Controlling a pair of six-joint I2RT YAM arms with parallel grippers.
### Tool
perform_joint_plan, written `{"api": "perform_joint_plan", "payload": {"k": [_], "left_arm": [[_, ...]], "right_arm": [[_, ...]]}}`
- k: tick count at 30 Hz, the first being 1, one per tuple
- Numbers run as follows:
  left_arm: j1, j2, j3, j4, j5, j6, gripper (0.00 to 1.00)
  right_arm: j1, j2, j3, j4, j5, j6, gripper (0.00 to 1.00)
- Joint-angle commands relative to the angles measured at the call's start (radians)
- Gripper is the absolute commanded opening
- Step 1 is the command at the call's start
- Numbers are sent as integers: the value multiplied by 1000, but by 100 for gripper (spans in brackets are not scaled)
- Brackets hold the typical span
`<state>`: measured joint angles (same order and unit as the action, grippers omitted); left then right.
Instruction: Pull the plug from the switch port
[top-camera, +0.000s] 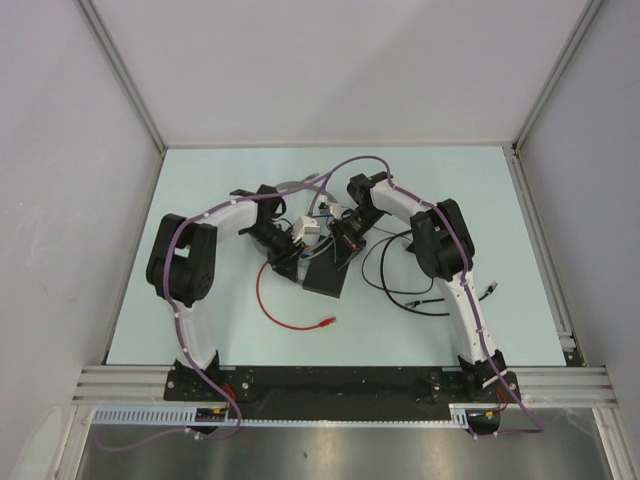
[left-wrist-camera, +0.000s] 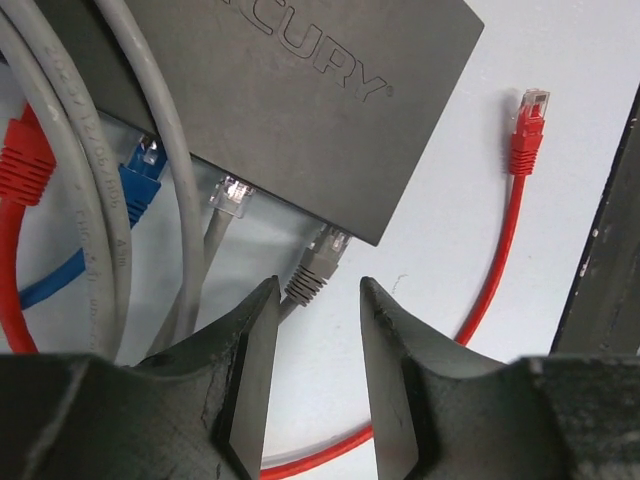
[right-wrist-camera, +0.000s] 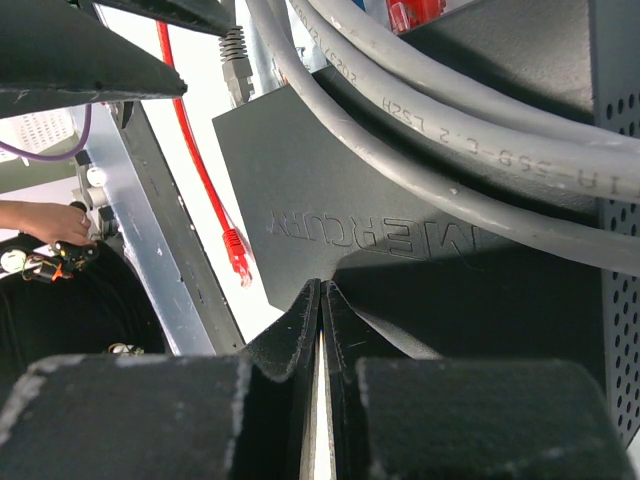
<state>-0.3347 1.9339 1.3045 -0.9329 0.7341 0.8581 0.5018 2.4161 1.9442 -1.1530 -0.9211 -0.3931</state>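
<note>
plug (left-wrist-camera: 312, 272) with ribbed grey boot lies between spread left tool (left-wrist-camera: 313, 295); right tool (right-wrist-camera: 321, 300) pressed together.

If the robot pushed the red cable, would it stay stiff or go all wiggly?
Probably wiggly: the red cable lies in loose curves on the table, so it would likely bend and slide rather than move as one piece. It looks thin, so it is probably light. Its loose end might just trail along behind.

Legible text: one brand, some cable print.
"MERCURY" embossed on switch box (right-wrist-camera: 300, 170), just ahead of right gripper (right-wrist-camera: 320, 290); grey cable (right-wrist-camera: 450, 110) print partly legible.
</note>
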Motion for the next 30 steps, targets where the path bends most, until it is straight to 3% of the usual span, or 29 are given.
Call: {"api": "perform_joint_plan", "payload": {"k": [1,9,23,30], "left_arm": [[-6,23,55,-3,21,68,44],[-21,79,94,0,37,79,45],[-44,244,252,-213,57,163,39],[-47,263,228,-273,34,191,37]], "right_arm": [[4,15,-2,21,83,-16,7],[9,12,-5,24,90,-16,7],[9,18,-4,24,93,-15,8],[4,28,1,22,87,-15,8]]}}
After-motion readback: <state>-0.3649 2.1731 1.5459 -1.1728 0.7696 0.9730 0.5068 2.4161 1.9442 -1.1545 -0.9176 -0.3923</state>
